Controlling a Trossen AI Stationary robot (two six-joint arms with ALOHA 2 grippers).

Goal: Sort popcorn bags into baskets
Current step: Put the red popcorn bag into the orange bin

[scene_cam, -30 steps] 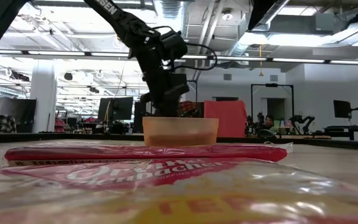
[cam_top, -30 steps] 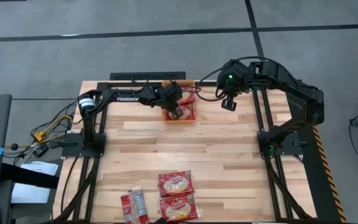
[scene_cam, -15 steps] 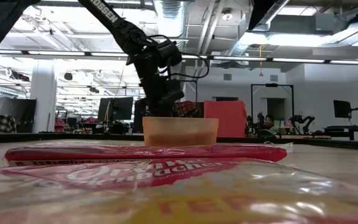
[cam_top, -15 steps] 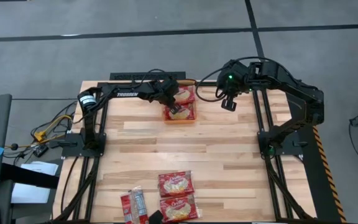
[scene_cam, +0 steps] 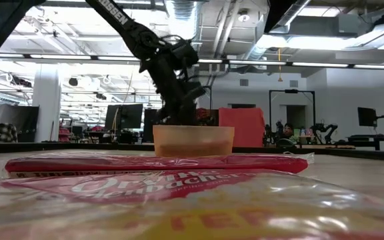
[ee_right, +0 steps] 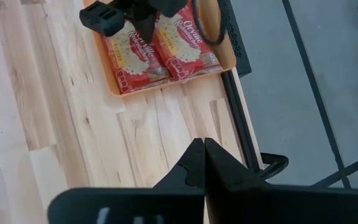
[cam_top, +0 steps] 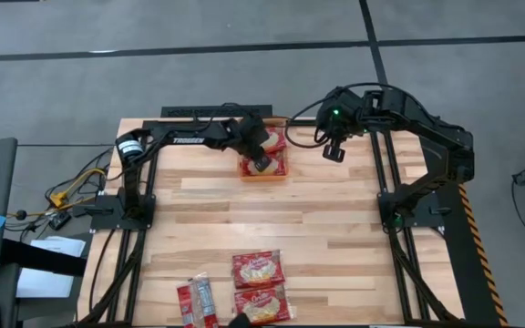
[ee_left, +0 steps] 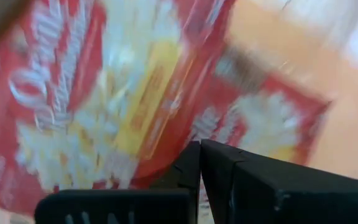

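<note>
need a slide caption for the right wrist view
Right claw shut above bare wood while the left claw hovers over two popcorn bags in the orange basket.

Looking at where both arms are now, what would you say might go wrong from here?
The left gripper, shut, hangs low over the shallow orange plastic basket; lifting away, it might snag a flat red popcorn bag or nudge the basket.

The remaining red popcorn bags lie close together near the table's front edge, so picking one could drag a neighbour.

- A grey carpet floor point(cam_top: 244, 55) with dark lines is lying around the light wooden table point(cam_top: 335, 219).
- Long white ceiling lights point(scene_cam: 325, 41) are shining over a big room with white pillars point(scene_cam: 47, 100).
</note>
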